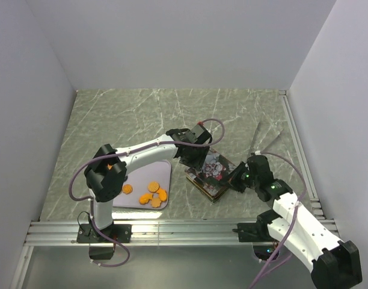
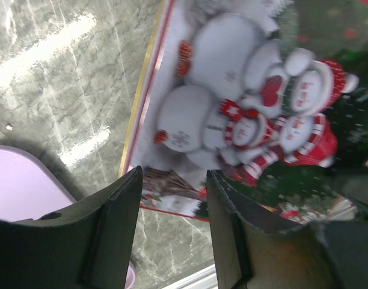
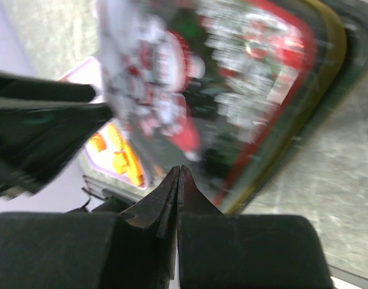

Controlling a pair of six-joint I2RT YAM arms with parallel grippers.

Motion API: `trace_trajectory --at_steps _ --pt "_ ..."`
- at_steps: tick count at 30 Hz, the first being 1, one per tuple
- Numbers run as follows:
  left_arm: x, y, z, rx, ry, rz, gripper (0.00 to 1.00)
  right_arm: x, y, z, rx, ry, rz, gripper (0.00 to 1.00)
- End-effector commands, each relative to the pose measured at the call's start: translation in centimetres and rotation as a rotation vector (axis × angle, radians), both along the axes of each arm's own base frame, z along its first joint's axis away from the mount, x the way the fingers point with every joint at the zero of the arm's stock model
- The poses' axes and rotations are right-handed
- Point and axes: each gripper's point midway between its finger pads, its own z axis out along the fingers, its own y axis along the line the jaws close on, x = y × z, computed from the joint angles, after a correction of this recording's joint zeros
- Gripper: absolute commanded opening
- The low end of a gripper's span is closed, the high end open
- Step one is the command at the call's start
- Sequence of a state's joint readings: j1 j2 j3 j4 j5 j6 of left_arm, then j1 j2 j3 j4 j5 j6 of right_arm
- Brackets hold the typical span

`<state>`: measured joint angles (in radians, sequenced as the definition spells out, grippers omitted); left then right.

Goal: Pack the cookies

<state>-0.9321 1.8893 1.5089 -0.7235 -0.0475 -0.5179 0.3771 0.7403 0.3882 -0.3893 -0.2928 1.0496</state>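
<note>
Several orange cookies (image 1: 153, 194) lie on a lavender tray (image 1: 166, 168) at the front left; they also show blurred in the right wrist view (image 3: 121, 159). A Christmas tin (image 1: 215, 165) with a snowman lid (image 2: 232, 90) stands right of the tray, the lid sitting slightly askew on its base. My left gripper (image 1: 190, 158) is open and empty just over the tin's left corner (image 2: 173, 186). My right gripper (image 1: 237, 178) is shut with nothing seen between the jaws, its tip (image 3: 179, 174) at the tin's right edge (image 3: 250, 90).
The tray's corner (image 2: 21, 180) lies close to the left gripper. Two thin grey rods (image 1: 256, 135) lie behind the right arm. White walls enclose the marble table on three sides, and a metal rail (image 1: 172, 227) runs along the front edge.
</note>
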Motion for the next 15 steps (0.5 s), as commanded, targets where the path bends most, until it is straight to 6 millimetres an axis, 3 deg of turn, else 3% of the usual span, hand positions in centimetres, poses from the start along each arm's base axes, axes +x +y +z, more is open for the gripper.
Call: trace_trajectory --at_steps 1,5,11,15 --pt "-0.2 -0.1 2.4 -0.048 -0.035 0.012 0.53 -0.8 -1.0 -2.1 -0.038 0.051 -0.047 0.0" --pt "-0.3 -0.1 2.5 -0.052 -0.036 0.011 0.52 -1.8 -1.8 -3.4 -0.053 0.096 -0.088 0.0" --pt "0.1 0.0 2.8 -0.04 -0.055 0.018 0.52 -1.8 -2.1 -2.4 -0.057 0.069 -0.097 0.0" --pt "1.8 1.1 3.6 -0.022 -0.097 0.055 0.51 -1.8 -2.5 -2.2 -0.086 0.079 -0.102 0.0"
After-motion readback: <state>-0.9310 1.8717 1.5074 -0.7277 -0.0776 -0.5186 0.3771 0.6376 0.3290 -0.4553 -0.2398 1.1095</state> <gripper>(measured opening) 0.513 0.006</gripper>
